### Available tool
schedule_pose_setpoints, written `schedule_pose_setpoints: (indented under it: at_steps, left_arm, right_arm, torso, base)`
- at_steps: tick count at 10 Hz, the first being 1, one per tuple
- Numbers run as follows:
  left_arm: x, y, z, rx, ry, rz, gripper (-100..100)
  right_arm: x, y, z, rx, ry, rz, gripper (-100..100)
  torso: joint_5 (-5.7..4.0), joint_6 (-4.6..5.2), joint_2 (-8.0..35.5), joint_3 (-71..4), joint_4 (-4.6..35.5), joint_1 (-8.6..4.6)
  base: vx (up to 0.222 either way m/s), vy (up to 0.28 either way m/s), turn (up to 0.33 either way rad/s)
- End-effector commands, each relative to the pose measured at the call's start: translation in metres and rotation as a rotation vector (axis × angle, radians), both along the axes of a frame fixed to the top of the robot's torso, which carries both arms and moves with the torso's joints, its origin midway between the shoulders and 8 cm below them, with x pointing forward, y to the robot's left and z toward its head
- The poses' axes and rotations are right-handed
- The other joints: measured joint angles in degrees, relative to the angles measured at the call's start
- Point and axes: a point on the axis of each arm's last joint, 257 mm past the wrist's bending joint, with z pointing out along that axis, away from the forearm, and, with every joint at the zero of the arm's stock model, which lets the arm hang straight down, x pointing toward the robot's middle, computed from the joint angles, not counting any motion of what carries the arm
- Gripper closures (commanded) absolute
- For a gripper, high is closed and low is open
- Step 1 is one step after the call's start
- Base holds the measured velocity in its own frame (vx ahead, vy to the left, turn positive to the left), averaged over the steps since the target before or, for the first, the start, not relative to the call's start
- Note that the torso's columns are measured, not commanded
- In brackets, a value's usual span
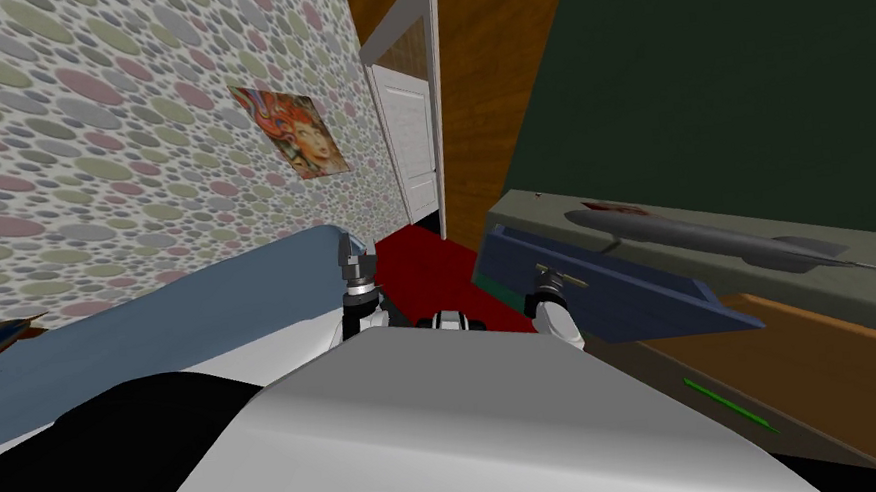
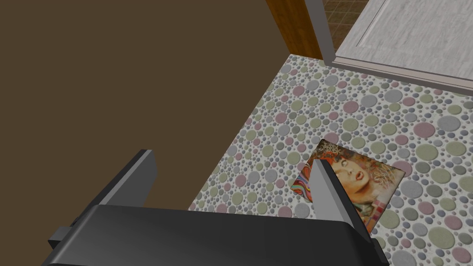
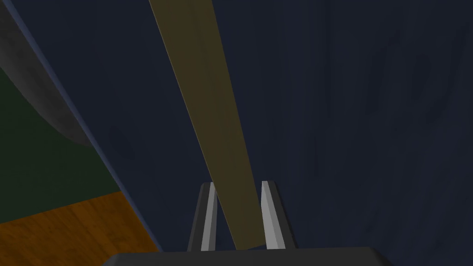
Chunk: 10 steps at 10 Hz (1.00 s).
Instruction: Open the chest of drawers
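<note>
Head view: chest of drawers (image 1: 832,290) is sitting on my right, against the dark green wall (image 1: 758,46). Its blue drawer (image 1: 622,296) is already sticking well out, so I'm reading the opening as mostly done. Right wrist view: olive bar handle (image 3: 208,101) is running across the drawer front and passing between the fingers of the right gripper (image 3: 240,217), which is clamping it. That grip is what's letting the arm pull. Left gripper (image 2: 231,194) is hanging raised near the bed (image 1: 182,323), fingers spread wide and holding nothing, probably parked clear of the pull path.
</note>
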Motion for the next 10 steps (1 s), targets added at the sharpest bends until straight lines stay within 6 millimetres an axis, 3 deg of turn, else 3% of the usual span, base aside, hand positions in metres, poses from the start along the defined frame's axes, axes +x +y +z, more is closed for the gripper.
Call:
schedule_pose_setpoints:
  at_steps: [1,3,4,7,8,10]
  left_arm:
    - [0.0,0.0,0.0,0.0,0.0,0.0,0]
    - [0.0,0.0,0.0,0.0,0.0,0.0,0]
    - [0.0,0.0,0.0,0.0,0.0,0.0,0]
    - [0.0,0.0,0.0,0.0,0.0,0.0,0]
    - [0.0,0.0,0.0,0.0,0.0,0.0,0]
    - [0.0,0.0,0.0,0.0,0.0,0.0,0]
  right_arm:
    - [0.001,0.003,0.006,-0.005,-0.01,0.004,100]
    - [0.002,0.006,0.012,-0.011,-0.02,0.007,100]
    - [-0.015,-0.006,-0.001,-0.023,0.032,0.02,-100]
    - [-0.016,-0.006,-0.005,0.017,0.025,0.014,-100]
    - [-0.031,-0.018,-0.007,-0.019,0.064,0.033,-100]
    - [-0.032,-0.018,-0.011,0.034,0.048,0.026,-100]
  torso:
    - [-0.08,-0.04,0.1,0.1,-0.1,0.21]
    - [-0.06,-0.09,0.2,0.1,0.0,0.25]
    - [0.02,-0.08,0.2,0.1,0.0,0.23]
    - [-0.44,-0.14,-0.4,-0.2,-0.4,-0.38]
    - [-0.4,-0.13,-0.3,-0.1,-0.3,-0.23]
    - [-0.3,-0.13,-0.1,0.0,-0.3,0.04]
  base:
    - [-0.156,0.137,-0.04]
    - [-0.153,0.128,-0.034]
    - [0.033,0.081,-0.11]
    - [0.007,-0.008,0.016]
    - [0.0,0.0,0.0]
    - [-0.01,0.011,-0.033]
